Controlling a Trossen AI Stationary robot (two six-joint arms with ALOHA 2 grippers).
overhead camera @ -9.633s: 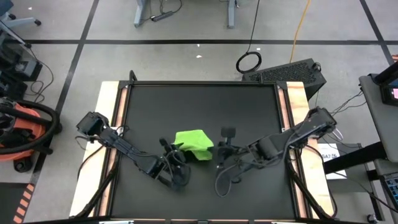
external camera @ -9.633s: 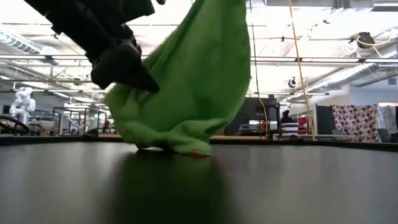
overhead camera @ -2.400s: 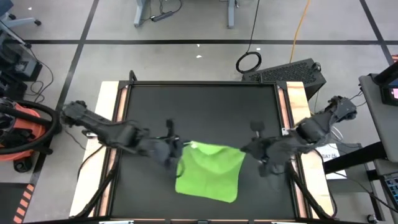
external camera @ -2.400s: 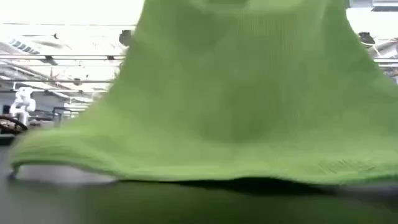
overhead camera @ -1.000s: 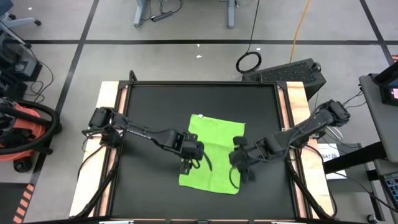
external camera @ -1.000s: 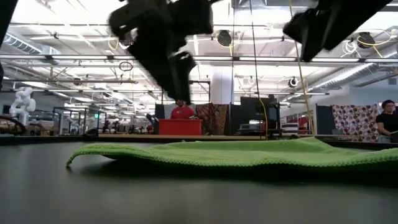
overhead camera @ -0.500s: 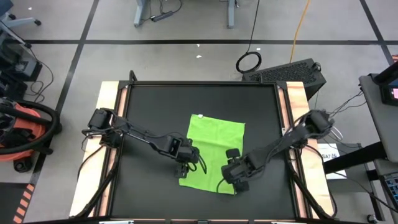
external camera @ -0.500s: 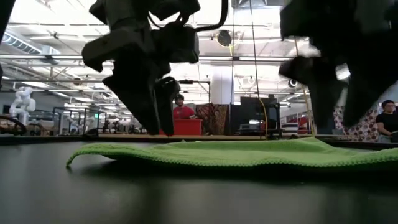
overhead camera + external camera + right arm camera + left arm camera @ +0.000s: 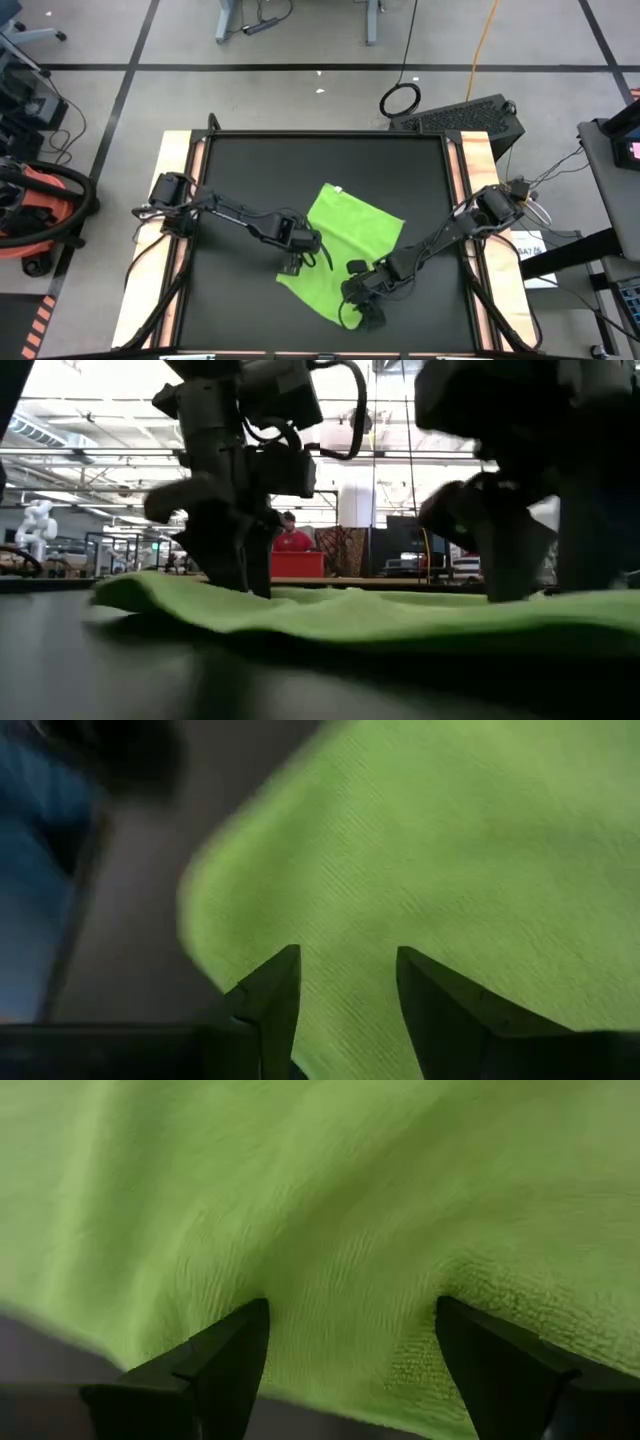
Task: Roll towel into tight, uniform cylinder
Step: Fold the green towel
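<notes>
A grey tiled floor (image 9: pixel 300 95) crossed by dark lines surrounds the black table mat (image 9: pixel 320 165) — behind it, a bright workshop hall where a person in red (image 9: pixel 293 538) stands under ceiling lights.

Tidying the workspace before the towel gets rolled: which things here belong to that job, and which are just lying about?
Job: towel; left tool and right tool, both open, down on it; black table mat.

Lying about: cable coil, orange vacuum, both on the floor.
</notes>
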